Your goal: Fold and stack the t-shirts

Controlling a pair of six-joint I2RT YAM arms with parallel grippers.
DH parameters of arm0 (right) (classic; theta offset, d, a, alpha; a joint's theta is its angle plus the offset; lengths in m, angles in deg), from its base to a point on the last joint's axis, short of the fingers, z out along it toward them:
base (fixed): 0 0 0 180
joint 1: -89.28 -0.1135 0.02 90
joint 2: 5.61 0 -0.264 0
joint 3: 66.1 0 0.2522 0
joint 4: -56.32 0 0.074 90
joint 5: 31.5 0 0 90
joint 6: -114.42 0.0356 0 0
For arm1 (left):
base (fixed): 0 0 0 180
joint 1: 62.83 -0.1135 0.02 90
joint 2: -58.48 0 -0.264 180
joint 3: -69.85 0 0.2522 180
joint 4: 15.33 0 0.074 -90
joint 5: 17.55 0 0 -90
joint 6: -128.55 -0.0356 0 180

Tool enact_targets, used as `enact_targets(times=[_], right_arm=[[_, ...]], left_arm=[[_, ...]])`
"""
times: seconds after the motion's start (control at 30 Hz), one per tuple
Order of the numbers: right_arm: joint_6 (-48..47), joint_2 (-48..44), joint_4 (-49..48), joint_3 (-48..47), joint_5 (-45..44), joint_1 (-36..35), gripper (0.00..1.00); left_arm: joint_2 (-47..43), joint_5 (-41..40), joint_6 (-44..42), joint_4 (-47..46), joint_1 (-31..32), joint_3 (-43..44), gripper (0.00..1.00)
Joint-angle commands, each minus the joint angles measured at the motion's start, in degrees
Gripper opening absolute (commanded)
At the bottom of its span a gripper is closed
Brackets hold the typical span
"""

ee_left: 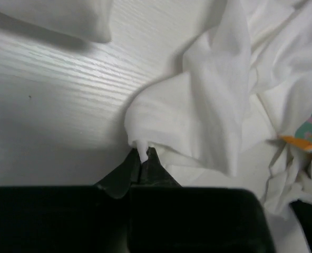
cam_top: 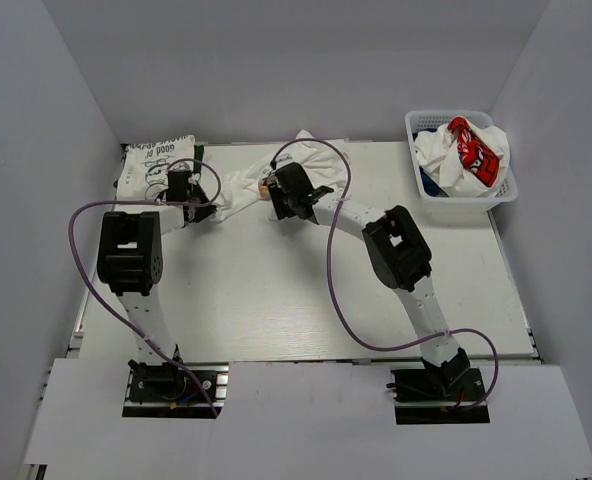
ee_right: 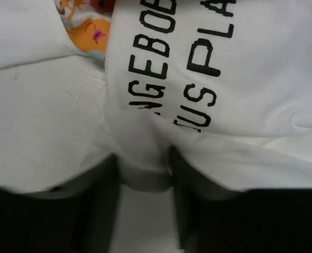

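Note:
A white t-shirt with a colourful cartoon and black lettering point(cam_top: 244, 183) lies rumpled at the back of the table between my two grippers. My left gripper point(cam_top: 208, 210) is shut on a small pinch of its edge point(ee_left: 144, 154); the white cloth point(ee_left: 214, 105) spreads up and to the right of it. My right gripper point(cam_top: 274, 190) holds a thick fold of the same shirt point(ee_right: 224, 79) between its fingers point(ee_right: 143, 163); cloth drapes over the fingertips. A folded white tee with black print point(cam_top: 156, 160) lies at the back left, and its corner shows in the left wrist view point(ee_left: 66, 18).
A white lattice basket point(cam_top: 446, 113) at the back right holds a white tee with a red patch point(cam_top: 476, 150) and a bit of dark blue cloth point(cam_top: 429, 181). Grey walls enclose the table on three sides. The table point(cam_top: 276, 290) is white.

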Motion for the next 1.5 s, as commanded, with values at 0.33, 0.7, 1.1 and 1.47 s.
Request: enact_targets(times=[0.33, 0.7, 1.1, 1.47], right_arm=[[0.88, -31.02, -6.75, 20.91, -11.70, -0.18, 0.00], [-3.79, -77.90, -2.45, 39.03, -21.56, -0.18, 0.00], [-3.54, -95.94, 7.22, 20.58, 16.15, -0.10, 0.00], [2.96, -90.94, 7.22, 27.24, -9.09, -0.27, 0.00]], left_arm=[[-27.98, -1.93, -3.09, 0.20, 0.98, -9.75, 0.00], [-64.04, -19.09, -0.02, 18.19, 0.99, -4.32, 0.00], [-73.72, -17.15, -0.37, 29.90, 0.46, 26.68, 0.00], [-68.73, -20.92, 2.96, 34.74, 0.46, 20.06, 0.00]])
